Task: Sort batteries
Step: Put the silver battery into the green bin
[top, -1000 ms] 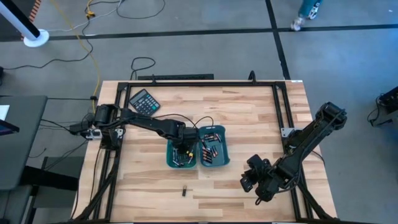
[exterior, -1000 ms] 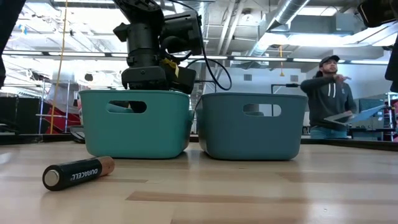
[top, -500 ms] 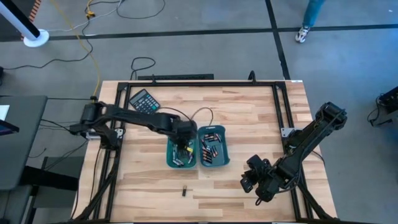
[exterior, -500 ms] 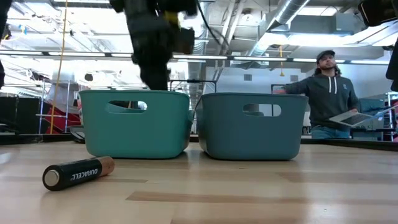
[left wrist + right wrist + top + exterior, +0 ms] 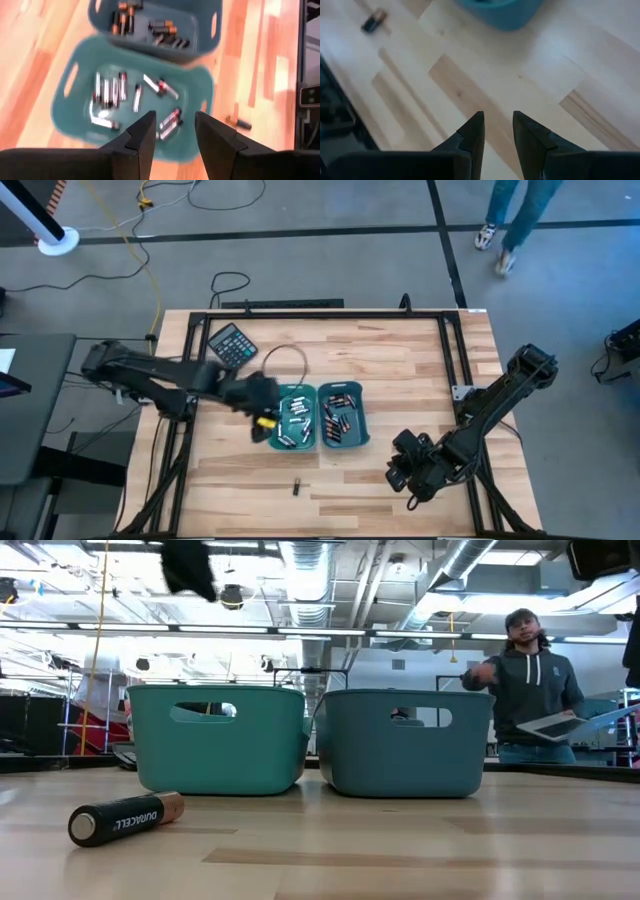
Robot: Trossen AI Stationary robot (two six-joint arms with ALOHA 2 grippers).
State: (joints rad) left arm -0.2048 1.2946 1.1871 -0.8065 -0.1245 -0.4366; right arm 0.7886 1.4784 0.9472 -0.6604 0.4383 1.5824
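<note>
Two teal bins stand side by side mid-table. The left bin (image 5: 293,418) holds silvery-grey batteries (image 5: 107,92); the right bin (image 5: 343,417) holds dark batteries with copper ends (image 5: 162,25). One dark, copper-ended battery (image 5: 296,486) lies on its side on the wood nearer the front edge, also visible in the low view (image 5: 125,817). My left gripper (image 5: 266,409) hovers high beside the left bin's left side, open and empty (image 5: 175,122). My right gripper (image 5: 400,472) waits open over bare wood at the front right (image 5: 498,125).
A black calculator (image 5: 231,343) lies at the far left of the table. A black frame (image 5: 455,350) runs around the table's edges. A person (image 5: 530,690) stands beyond the table. Bare wood lies in front of the bins.
My left gripper has risen out of the left bin and pulled back toward the table's left edge, tipping less steeply downward. It stands above and beside the bin now, with nothing between its fingers. The bins and the lone battery have not moved.
</note>
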